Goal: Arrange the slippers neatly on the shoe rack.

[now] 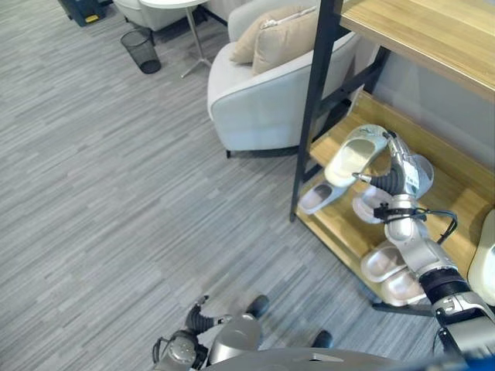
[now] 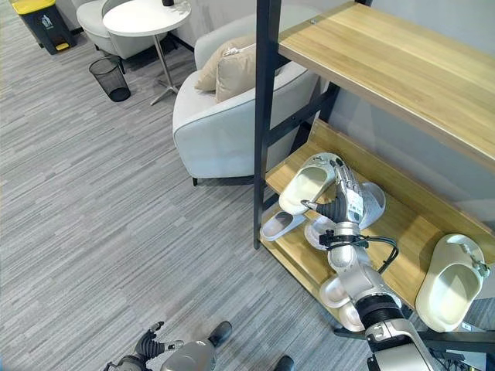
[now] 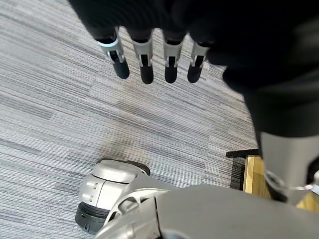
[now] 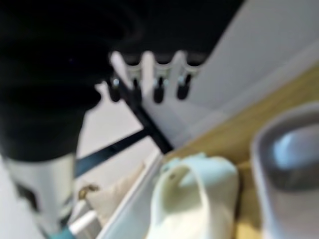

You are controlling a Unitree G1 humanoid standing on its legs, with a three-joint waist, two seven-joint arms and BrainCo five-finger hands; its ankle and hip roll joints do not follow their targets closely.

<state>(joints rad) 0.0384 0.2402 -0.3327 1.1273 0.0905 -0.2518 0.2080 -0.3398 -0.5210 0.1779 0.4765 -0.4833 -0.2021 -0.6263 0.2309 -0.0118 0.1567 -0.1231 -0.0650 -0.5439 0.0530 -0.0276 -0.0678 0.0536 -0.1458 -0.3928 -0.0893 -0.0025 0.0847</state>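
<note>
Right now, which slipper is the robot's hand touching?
None; the right hand is open near the pale green slipper beside the black post. It tilts up against the right hand; the other slippers lie flat, untouched.

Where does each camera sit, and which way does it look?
Left eye view: head, looking down at wooden shoe rack; right hand shows.
Right eye view: same scene, beside it; pale green slipper shared.
Left wrist view: on wrist, facing grey floor; left hand.
Right wrist view: on wrist, facing that slipper past right hand.

A lounge: grey armchair, round side table, carpet.
</note>
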